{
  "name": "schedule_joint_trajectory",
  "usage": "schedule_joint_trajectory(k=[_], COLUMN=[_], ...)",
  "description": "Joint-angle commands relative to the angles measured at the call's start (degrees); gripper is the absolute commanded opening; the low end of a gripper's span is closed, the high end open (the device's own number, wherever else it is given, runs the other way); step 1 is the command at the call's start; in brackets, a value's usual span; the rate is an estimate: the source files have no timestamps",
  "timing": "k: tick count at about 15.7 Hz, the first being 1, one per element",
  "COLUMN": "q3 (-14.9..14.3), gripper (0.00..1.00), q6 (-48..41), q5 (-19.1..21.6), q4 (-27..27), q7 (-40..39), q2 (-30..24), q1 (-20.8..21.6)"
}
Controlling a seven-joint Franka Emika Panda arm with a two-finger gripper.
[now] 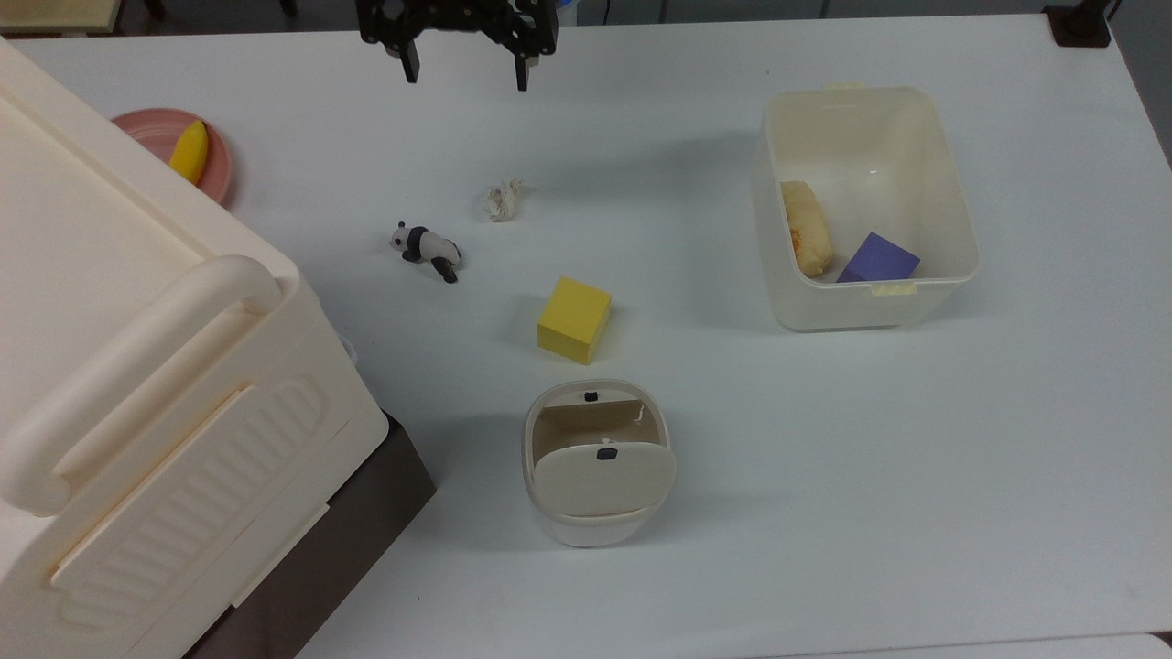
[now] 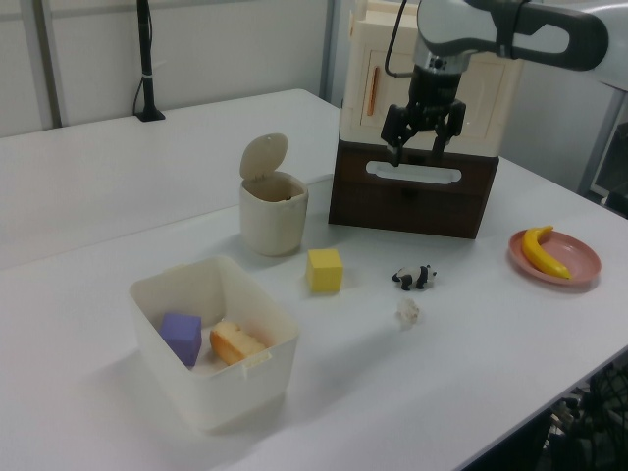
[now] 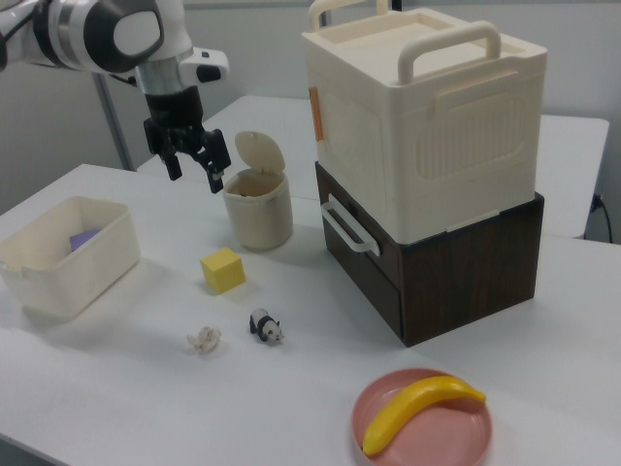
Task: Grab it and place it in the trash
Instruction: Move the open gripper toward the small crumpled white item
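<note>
Crumpled wad on the worktop, claw raised and spread

The off-white wad — wrinkled, irregular — is seen lying on the smooth white worktop, just beside the glossy panda toy and near the matte yellow cube. The rounded cream bin is shown with its flap tipped up; its tan inside is revealed in the top view. The black claw is held above the worktop, fingers apart, grasping nothing. The stacked cream box is shown whole in the right view.
</note>
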Motion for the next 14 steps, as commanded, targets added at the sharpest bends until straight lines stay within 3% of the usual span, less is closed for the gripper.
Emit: schedule_joint_trajectory(k=[1, 14], q3=[-0.1, 0.4], gripper=[1.0, 1.0], q6=[-3.7, -3.6], q5=[2.6, 2.6], q4=[2.8, 2.4], q7=[-3.7, -3.4], q2=[0.2, 1.2], q1=[-2.3, -1.7])
